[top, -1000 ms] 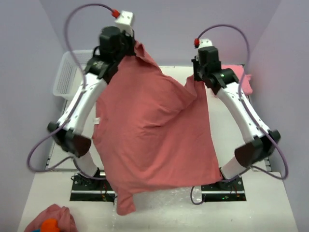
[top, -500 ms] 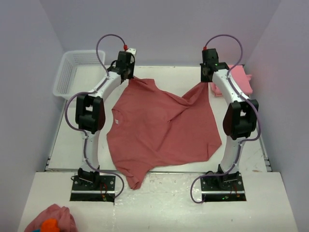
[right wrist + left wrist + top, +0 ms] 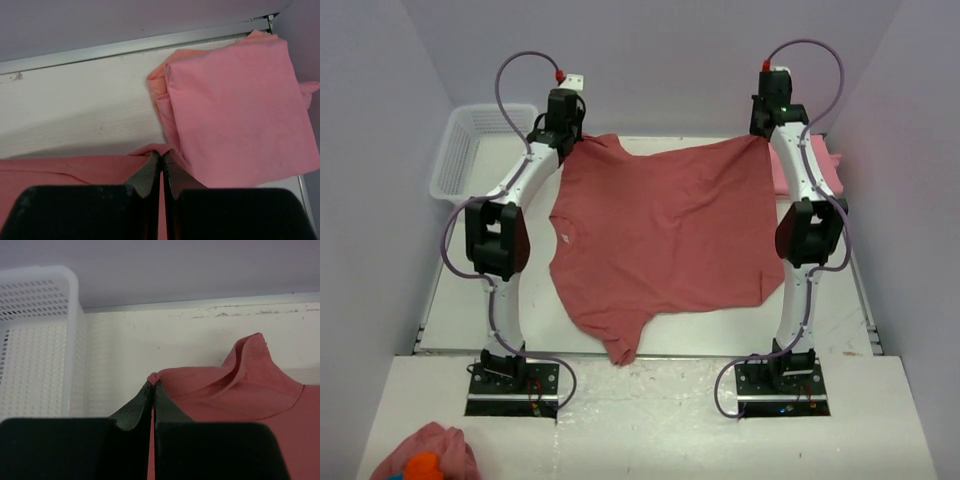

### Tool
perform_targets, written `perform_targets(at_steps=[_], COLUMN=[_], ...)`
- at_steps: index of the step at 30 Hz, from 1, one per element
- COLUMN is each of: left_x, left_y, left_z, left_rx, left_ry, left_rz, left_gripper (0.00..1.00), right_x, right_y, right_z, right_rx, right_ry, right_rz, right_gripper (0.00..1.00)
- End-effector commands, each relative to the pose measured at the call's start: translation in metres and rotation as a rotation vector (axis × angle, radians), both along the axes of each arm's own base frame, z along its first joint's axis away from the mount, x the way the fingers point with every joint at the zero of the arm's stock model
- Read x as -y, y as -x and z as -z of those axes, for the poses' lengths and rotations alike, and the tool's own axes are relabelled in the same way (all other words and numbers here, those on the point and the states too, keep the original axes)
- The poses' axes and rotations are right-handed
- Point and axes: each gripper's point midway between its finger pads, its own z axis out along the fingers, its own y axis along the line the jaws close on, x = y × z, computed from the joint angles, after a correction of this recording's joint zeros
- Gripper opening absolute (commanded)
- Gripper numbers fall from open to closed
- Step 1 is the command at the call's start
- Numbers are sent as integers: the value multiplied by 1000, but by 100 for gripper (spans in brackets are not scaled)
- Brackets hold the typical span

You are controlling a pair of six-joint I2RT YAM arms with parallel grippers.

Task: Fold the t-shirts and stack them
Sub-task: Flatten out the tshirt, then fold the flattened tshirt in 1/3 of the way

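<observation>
Rose-red cotton t-shirt (image 3: 665, 235) is spread between the two arms, its near part on the white table (image 3: 450, 290) and its far edge held up by both grippers, with one short sleeve reaching the near edge by the bases. Left gripper (image 3: 152, 386) is pinched on the far-left corner, by the other sleeve. Right gripper (image 3: 160, 155) is pinched on the far-right corner, at the hem. Both sets of jaws are fully together with only cloth between them. The far edge runs roughly straight from one pinch to the other, with a few ripples near the left one.

Key geometry: the whole shirt lies on the base side of both grippers. Collar with white tag faces the left arm and the hem faces the right, so the long axis runs left-right, parallel to the line between the grippers. My read: spreading is about done, so let go next and fold across that axis.

Folded salmon-pink t-shirt (image 3: 240, 105) sits at the far-right corner, just beside the right gripper, and is lower than the held corner. The right arm is nearer the stack. Risk: letting go drags the corner onto it. White perforated plastic basket (image 3: 35, 340) is left of the left gripper, apart from the shirt.
</observation>
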Motion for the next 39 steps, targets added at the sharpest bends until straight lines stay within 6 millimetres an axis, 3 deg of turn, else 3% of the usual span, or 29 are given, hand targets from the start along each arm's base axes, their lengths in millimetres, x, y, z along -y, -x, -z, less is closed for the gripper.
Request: perform_targets(at_steps=[1, 8, 13, 20, 23, 24, 25, 27, 28, 29, 30, 32, 35, 39], left_x=[-23, -21, -3, 40, 44, 41, 38, 36, 35, 36, 34, 30, 19, 7], left_y=[-5, -8, -5, 27, 43, 49, 56, 68, 75, 83, 90, 103, 124, 142], left_z=[-48, -42, -38, -36, -26, -31, -22, -32, -23, -34, -31, -32, -22, -10], left_rx=[115, 112, 91, 50, 16, 19, -3, 8, -12, 8, -8, -20, -59, -114], left_ry=[-10, 0, 60, 70, 61, 60, 55, 74, 73, 87, 85, 115, 105, 81], left_rz=[-56, -37, 40, 145, 116, 94, 79, 51, 44, 29, 8, -38, -115, -162], left_gripper=[0, 0, 0, 0, 0, 0, 0, 0, 0, 0, 0, 0, 0, 0], right_x=[-2, -12, -12, -4, -3, -1, 0, 1, 1, 0, 0, 2, 8, 13], right_y=[-8, -18, -17, -7, -1, 5, 8, 19, 21, 26, 32, 40, 54, 64], right_z=[-5, 15, 46, 57, 54, 60, 61, 62, 61, 56, 63, 57, 67, 64], right_rx=[11, -14, -69, -97, -102, -119, -122, -134, -136, -132, -150, -140, -171, -167], right_ry=[-6, -48, -52, -57, -62, -62, -62, -72, -74, -78, -83, -91, -76, -60], right_rz=[-24, -83, -79, -13, -2, 18, 25, 40, 46, 48, 63, 83, 114, 133], right_gripper=[0, 0, 0, 0, 0, 0, 0, 0, 0, 0, 0, 0, 0, 0])
